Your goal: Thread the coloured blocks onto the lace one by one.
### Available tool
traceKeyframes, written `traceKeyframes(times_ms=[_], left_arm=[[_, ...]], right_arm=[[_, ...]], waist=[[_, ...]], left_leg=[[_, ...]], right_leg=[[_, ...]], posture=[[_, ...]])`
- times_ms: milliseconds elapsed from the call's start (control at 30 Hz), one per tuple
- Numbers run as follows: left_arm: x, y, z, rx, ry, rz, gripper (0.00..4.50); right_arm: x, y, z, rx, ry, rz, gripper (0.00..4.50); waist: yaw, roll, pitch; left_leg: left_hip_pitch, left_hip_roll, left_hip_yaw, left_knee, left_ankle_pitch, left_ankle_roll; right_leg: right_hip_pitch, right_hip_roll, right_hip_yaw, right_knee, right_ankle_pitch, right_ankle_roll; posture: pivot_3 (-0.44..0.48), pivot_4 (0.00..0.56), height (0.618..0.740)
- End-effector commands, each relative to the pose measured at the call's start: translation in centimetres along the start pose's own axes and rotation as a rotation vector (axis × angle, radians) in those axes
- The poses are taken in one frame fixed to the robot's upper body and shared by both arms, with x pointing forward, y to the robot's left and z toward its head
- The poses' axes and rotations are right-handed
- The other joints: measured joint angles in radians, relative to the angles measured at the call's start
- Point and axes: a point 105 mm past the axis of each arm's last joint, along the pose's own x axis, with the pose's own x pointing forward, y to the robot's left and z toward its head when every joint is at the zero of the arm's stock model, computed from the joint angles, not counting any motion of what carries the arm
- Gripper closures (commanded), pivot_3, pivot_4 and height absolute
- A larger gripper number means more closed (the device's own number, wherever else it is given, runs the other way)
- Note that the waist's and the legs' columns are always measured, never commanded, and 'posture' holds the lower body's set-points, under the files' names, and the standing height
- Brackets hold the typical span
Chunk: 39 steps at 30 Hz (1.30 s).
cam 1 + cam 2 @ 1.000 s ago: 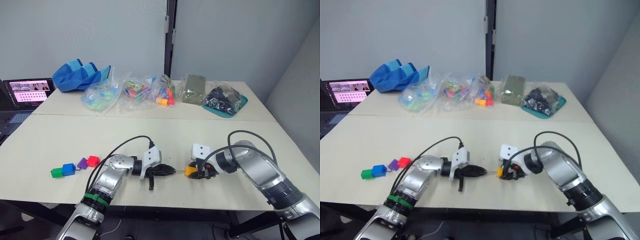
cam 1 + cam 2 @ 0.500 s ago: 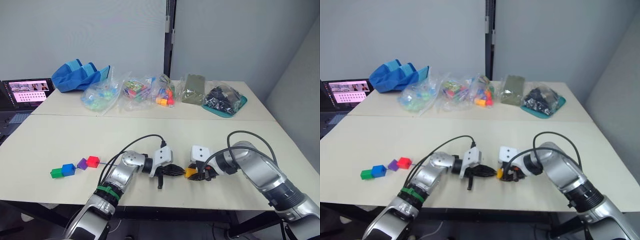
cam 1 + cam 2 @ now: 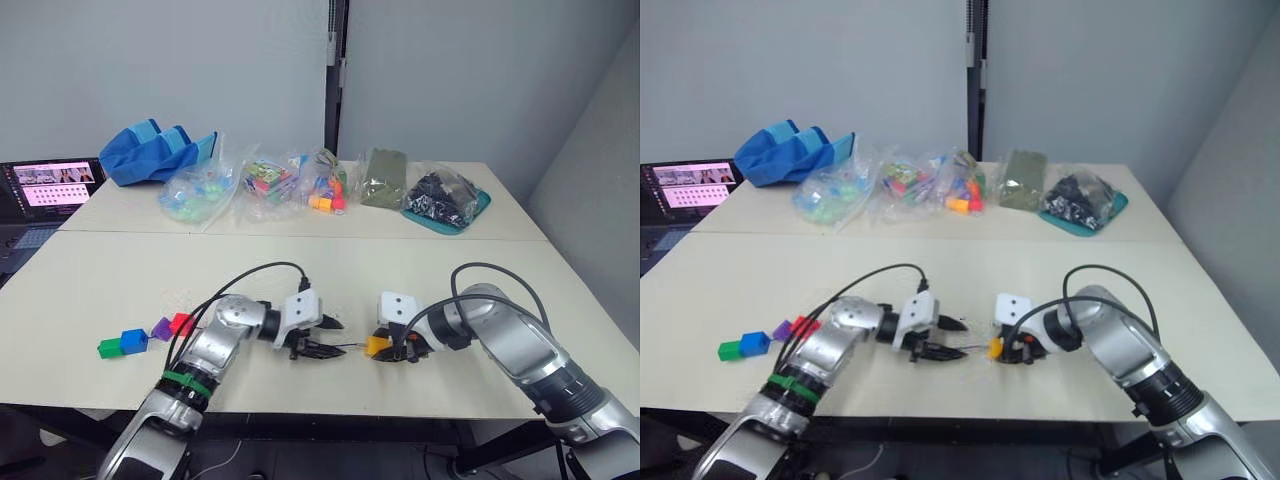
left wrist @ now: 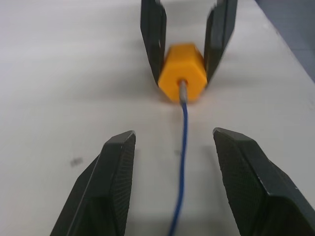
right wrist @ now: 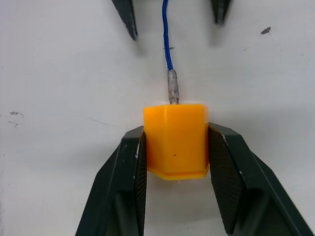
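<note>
Right gripper (image 5: pixel 174 147) clamps yellow-orange plastic cube (image 5: pixel 174 140) near worktop's front edge, steadying its hole | thin dark-blue lace's pale stiff tip (image 5: pixel 172 87) entered | left gripper (image 4: pixel 182 162) spread wide, lace (image 4: pixel 181 172) lying loose between.

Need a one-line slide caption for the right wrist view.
Right gripper clamps the yellow-orange block on the table while the lace tip enters its hole, opposite the open left gripper.

I see an orange block (image 5: pixel 175 140), blue lace (image 4: pixel 181 167) with grey tip, black fingers (image 5: pixel 120 182), green, blue, purple, red blocks (image 3: pixel 145 332).
</note>
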Motion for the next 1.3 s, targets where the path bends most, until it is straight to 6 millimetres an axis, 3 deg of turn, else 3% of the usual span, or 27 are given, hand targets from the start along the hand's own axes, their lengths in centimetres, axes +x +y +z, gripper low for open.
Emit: traceKeyframes(times_ms=[33,333,800,1033,1233,1300], left_arm=[[0.2,0.0,0.9,0.04,-0.013,0.002,1.82],[0.8,0.2,1.0,-0.008,-0.029,-0.001,4.5],[3.5,0.0,2.4,-0.01,-0.074,-0.025,4.5],[3.5,0.4,2.7,-0.039,-0.094,-0.002,4.5],[1.3,1.9,2.4,-0.041,-0.086,0.062,2.62],[-0.2,2.6,2.0,-0.036,-0.085,0.09,1.95]], right_arm=[[0.7,0.6,0.1,-0.014,-0.006,0.029,3.23],[0.5,0.4,0.1,-0.02,-0.006,0.02,3.23],[1.1,0.8,0.6,-0.031,-0.017,0.037,3.23],[1.1,0.6,0.7,-0.036,-0.016,0.032,3.23],[1.1,0.3,0.7,-0.013,-0.024,0.007,3.23],[0.8,0.2,0.9,-0.005,-0.038,0.006,2.16]], waist=[[0.002,0.0,0.0],[0.001,0.0,0.0],[0.0,0.0,0.0],[0.0,0.0,0.0],[-0.005,0.0,0.0],[-0.007,0.0,0.0]], left_leg=[[0.0,0.0,0.0,0.0,0.0,0.0],[0.0,0.0,0.0,0.0,0.0,0.0],[0.0,0.0,0.0,0.0,0.0,0.0],[0.0,0.0,0.0,0.001,0.0,0.0],[0.0,0.0,0.0,0.0,0.0,0.0],[0.001,0.0,0.0,0.0,0.0,0.0]], right_leg=[[0.0,0.0,0.0,0.0,0.0,0.0],[0.0,0.0,0.0,0.0,0.0,0.0],[0.0,0.0,0.0,0.0,0.0,0.0],[0.001,0.0,0.0,0.0,0.0,0.0],[0.0,0.0,0.0,0.0,0.0,0.0],[0.0,0.0,0.0,0.001,0.0,0.0]], posture=[[0.0,0.15,0.74],[0.0,0.15,0.74],[0.0,0.15,0.74],[0.0,0.15,0.74],[0.0,0.15,0.74],[0.0,0.15,0.74]])
